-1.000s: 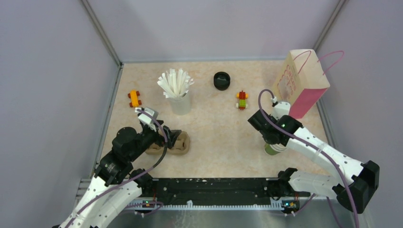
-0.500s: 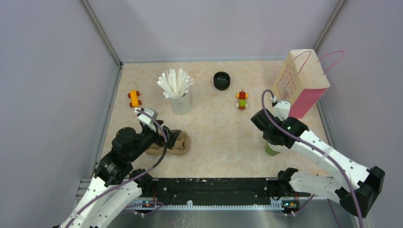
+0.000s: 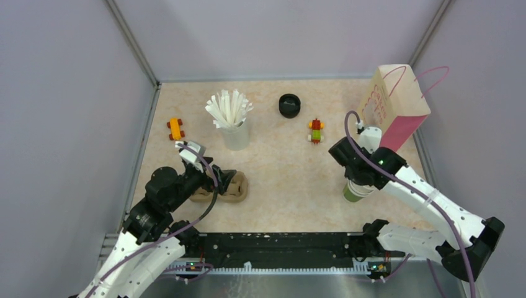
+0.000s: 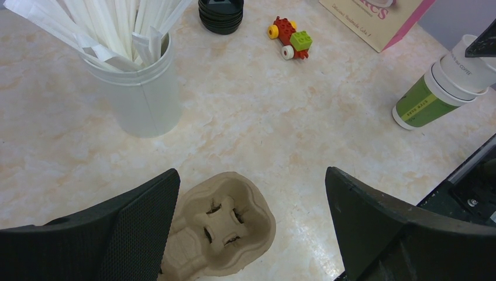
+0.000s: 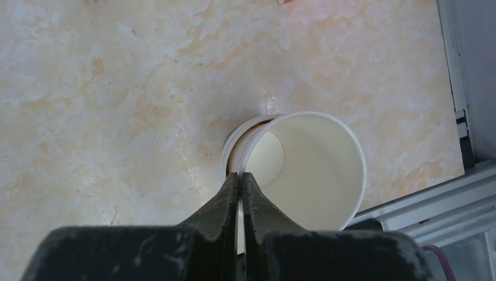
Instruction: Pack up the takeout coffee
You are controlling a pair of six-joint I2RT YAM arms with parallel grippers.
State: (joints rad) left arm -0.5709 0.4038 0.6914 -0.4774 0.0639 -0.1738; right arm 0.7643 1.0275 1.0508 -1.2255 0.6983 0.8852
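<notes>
The takeout coffee cup (image 5: 310, 170) is a white-sided paper cup with no lid on it. It sits tilted and partly raised inside a green-sided cup (image 4: 420, 104) near the table's front right. My right gripper (image 5: 240, 174) is shut on its rim, one finger inside and one outside. In the top view the right gripper (image 3: 360, 179) hides the white cup, and only the green cup (image 3: 353, 194) shows below it. My left gripper (image 4: 251, 199) stands open above a brown pulp cup carrier (image 4: 219, 231) at the front left, holding nothing.
A white cup of straws (image 3: 232, 121) stands at the back left, and a stack of black lids (image 3: 289, 105) at the back middle. Two toy brick cars (image 3: 176, 128) (image 3: 316, 131) lie on the table. A pink and tan paper bag (image 3: 397, 105) stands just beyond the right arm.
My right gripper has closed fully on the cup's rim and risen slightly. The left arm has not moved.
</notes>
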